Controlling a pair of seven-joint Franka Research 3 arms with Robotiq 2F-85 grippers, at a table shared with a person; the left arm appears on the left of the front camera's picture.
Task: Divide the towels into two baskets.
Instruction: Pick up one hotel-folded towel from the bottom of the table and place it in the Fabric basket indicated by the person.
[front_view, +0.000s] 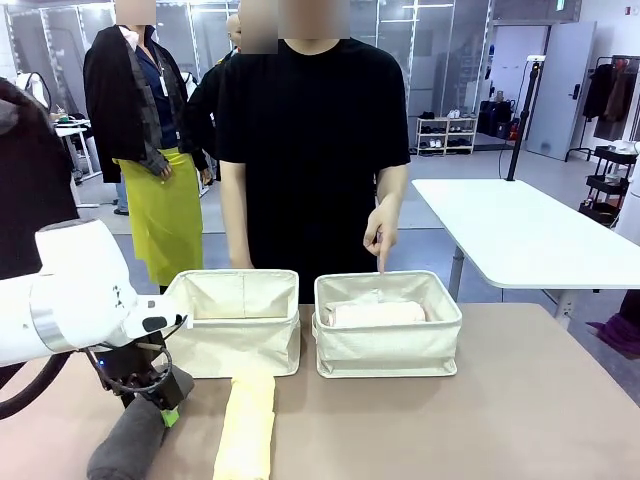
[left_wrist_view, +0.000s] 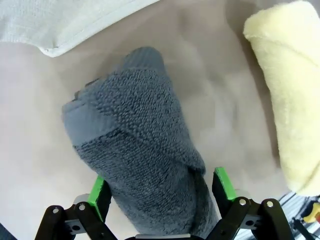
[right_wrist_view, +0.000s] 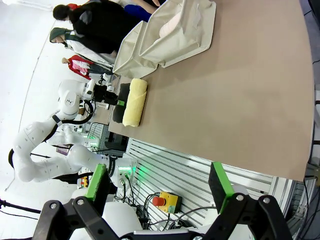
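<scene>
Left gripper (left_wrist_view: 161, 190): jaws wide, straddling the dark grey towel (front_view: 125, 445), one green pad on each flank. Nothing is gripped yet. The pads sit just beside the terry, and whether they touch it cannot be told.

Key relation: in the left wrist view the roll's long axis runs from bottom centre up toward the upper middle of the frame, tilted a bit left. The jaw line crosses it, so the closing direction is across the roll's short axis. Judgement: alignment is good, and the gripper can close and lift with no re-yaw needed.

In the front view the grey roll lies at lower left on the table (front_view: 520, 400), with the yellow towel (front_view: 248, 430) just beside it at lower centre, roughly parallel. The two are apart.

The left basket (front_view: 240, 345) is directly beyond both rolls, in the middle of the frame, and looks empty. The right basket (front_view: 390, 350) holds a pale pink towel (front_view: 375, 314). Something whiter lies behind it, hard to separate. The person's hand (front_view: 382, 232) points a finger down into that basket.

Right gripper (right_wrist_view: 157, 187): jaws wide, holding nothing, off the near table edge and well apart from every towel. The left arm is clearly the nearer one for both loose rolls.

Judged risk: soft terry may sag at the ends once lifted.
</scene>
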